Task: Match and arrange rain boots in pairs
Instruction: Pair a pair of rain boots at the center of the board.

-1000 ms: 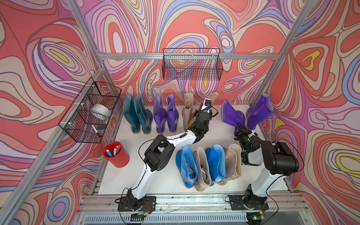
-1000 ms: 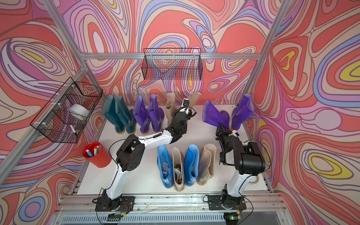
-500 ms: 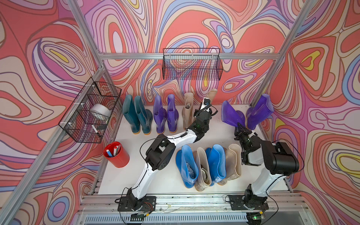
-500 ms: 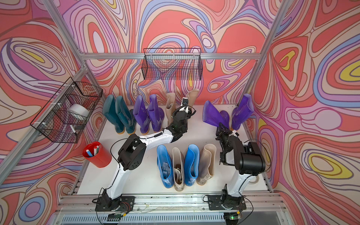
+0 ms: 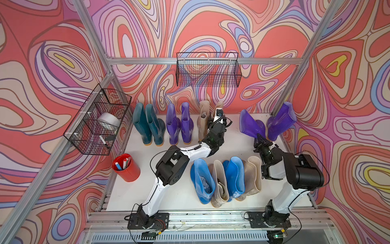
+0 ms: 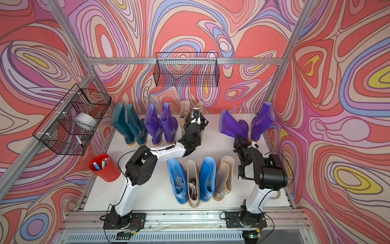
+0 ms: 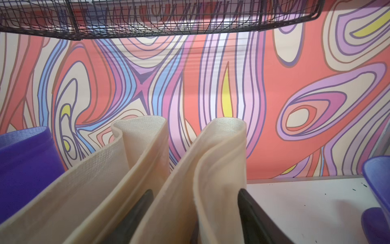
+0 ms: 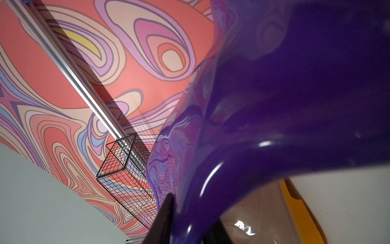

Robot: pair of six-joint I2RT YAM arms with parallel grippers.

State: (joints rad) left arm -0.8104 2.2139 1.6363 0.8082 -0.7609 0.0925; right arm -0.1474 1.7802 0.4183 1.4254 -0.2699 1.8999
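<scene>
Left end effector (image 7: pixel 194 196): released. Its dark fingers (image 7: pixel 249 209) stand apart on either side of the shaft of the right beige boot (image 7: pixel 221 158), which is upright at the back of the desk (image 5: pixel 236 143), just beside its beige partner (image 7: pixel 130 158).

Right end effector (image 5: pixel 261 140): clenched on the shaft of a tilted purple boot (image 5: pixel 250 125), whose shaft leans away from the second leaning purple boot (image 5: pixel 279 122) near the right wall.

In the back row you also have the teal pair (image 5: pixel 147 124) and an upright purple pair (image 5: pixel 179 124). The front row alternates: blue boot (image 5: pixel 201 181), beige boot (image 5: pixel 219 186), second blue boot (image 5: pixel 234 177), last beige boot (image 5: pixel 252 175). It is not yet sorted by colour.
</scene>
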